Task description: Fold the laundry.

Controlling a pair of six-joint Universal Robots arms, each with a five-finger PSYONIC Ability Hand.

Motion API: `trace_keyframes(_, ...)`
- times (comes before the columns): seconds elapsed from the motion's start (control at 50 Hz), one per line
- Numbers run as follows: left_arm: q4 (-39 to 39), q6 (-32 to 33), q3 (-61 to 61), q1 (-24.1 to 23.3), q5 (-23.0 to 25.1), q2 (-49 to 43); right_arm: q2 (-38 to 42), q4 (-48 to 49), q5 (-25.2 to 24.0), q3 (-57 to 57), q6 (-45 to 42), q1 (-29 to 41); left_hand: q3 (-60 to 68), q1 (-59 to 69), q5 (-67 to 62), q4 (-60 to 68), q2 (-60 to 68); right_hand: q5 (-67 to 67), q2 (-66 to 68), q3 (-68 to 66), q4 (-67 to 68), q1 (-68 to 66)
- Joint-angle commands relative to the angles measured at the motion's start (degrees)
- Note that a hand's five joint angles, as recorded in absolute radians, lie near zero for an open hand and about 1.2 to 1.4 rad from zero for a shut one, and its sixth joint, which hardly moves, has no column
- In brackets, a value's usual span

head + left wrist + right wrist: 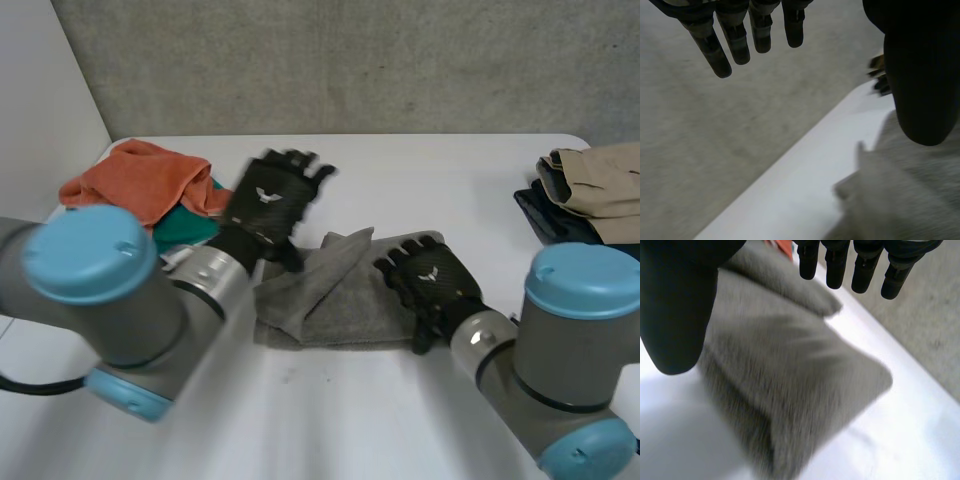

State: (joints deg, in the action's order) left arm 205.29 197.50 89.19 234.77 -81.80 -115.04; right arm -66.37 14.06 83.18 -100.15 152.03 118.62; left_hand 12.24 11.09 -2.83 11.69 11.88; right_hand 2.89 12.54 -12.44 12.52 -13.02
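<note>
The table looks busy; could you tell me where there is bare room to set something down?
Free: the far strip of table between the orange cloth and the folded stack, and the near strip in front of the grey towel. Crowded: the middle, around the towel.

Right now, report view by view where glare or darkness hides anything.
Head view: even light, no glare on the table; the towel reads plainly. Left wrist view: the left hand is near-black, without detail. Right wrist view: same for the right hand.
</note>
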Motion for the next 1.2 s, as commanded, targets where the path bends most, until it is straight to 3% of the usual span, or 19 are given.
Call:
trace_keyframes(0.02,0.1,0.5,-8.9,-5.5,-0.7,-11.9,0.5,3.7,0.5,-3.9,-0.7,-2.8,-2.2,-1.0,2.8,-1.6,-1.8,-2.9,-2.5,2.4,-2.5,3.0)
trace_keyframes(0.12,-0.2,1.0,-15.9,-5.5,-2.4,-19.2,0.5,4.2,1.4,-4.0,-0.2,-2.6,-1.9,-0.7,2.4,-1.3,-1.5,-2.9,-2.5,2.4,-2.5,3.0)
trace_keyframes(0.26,-0.1,7.9,-18.9,-1.9,-11.1,-23.8,1.5,6.1,5.9,-3.9,-0.8,-2.6,-1.7,-0.5,2.3,-1.1,-1.3,-2.9,-2.5,2.4,-2.5,3.0)
trace_keyframes(0.38,-0.7,13.4,-14.8,1.6,-18.6,-22.5,2.6,7.4,6.7,-3.9,-1.7,-2.9,-2.0,-0.9,2.6,-1.5,-1.7,13.5,13.8,-13.9,13.9,-13.4)
trace_keyframes(0.48,-0.9,12.4,-9.1,1.1,-19.0,-15.6,2.3,7.5,6.6,-4.1,-3.4,-3.6,-2.2,-1.1,2.8,-1.7,-1.9,38.7,39.0,-39.1,39.1,-38.6)
trace_keyframes(0.5,-0.9,12.0,-7.9,1.0,-18.9,-14.3,2.3,7.5,6.6,-4.1,-3.8,-3.7,-2.2,-1.1,2.8,-1.7,-1.9,50.1,50.4,-50.5,50.4,-49.9)
trace_keyframes(0.56,-1.1,9.8,-3.9,-0.1,-18.9,-9.8,2.1,7.4,6.6,-4.1,-4.6,-3.9,-2.2,-1.1,2.8,-1.7,-1.9,67.1,67.4,-67.5,67.4,-66.9)
trace_keyframes(0.72,-1.2,4.6,4.7,-0.7,-18.5,2.9,-3.7,5.7,6.9,-6.0,-11.0,-9.3,-2.2,-1.1,2.8,-1.7,-1.9,67.1,67.5,-67.6,67.5,-67.0)
trace_keyframes(0.88,-1.6,4.1,8.4,0.2,-17.5,8.4,-6.0,3.2,7.7,-2.0,-21.7,-10.8,-2.2,-1.1,2.8,-1.7,-1.9,67.1,67.5,-67.6,67.5,-67.0)
trace_keyframes(0.96,-1.7,4.1,9.0,1.1,-17.5,9.0,-6.8,3.9,5.7,1.9,-22.1,-6.2,-2.2,-1.1,2.8,-1.7,-1.9,67.1,67.5,-67.6,67.5,-67.0)
trace_keyframes(1.04,-1.7,3.9,9.2,1.7,-17.5,9.0,-4.6,6.4,-0.5,5.7,-22.0,4.1,-2.2,-1.1,2.8,-1.7,-1.9,67.1,67.5,-67.6,67.5,-67.0)
trace_keyframes(1.06,-1.7,3.8,9.2,1.7,-17.5,8.9,-1.6,7.7,-4.2,6.5,-22.1,7.4,-2.2,-1.1,2.8,-1.7,-1.9,67.1,67.5,-67.6,67.5,-67.0)
trace_keyframes(1.14,-1.7,2.4,9.1,2.0,-17.5,8.6,5.3,9.8,-13.4,7.4,-22.6,11.4,-2.2,-1.1,2.8,-1.7,-1.9,67.1,67.5,-67.6,67.5,-67.0)
trace_keyframes(1.2,-1.6,0.6,8.6,2.8,-17.6,8.4,9.3,9.0,-15.8,7.9,-22.0,12.4,-2.2,-1.1,2.8,-1.7,-1.9,67.1,67.5,-67.6,67.5,-67.0)
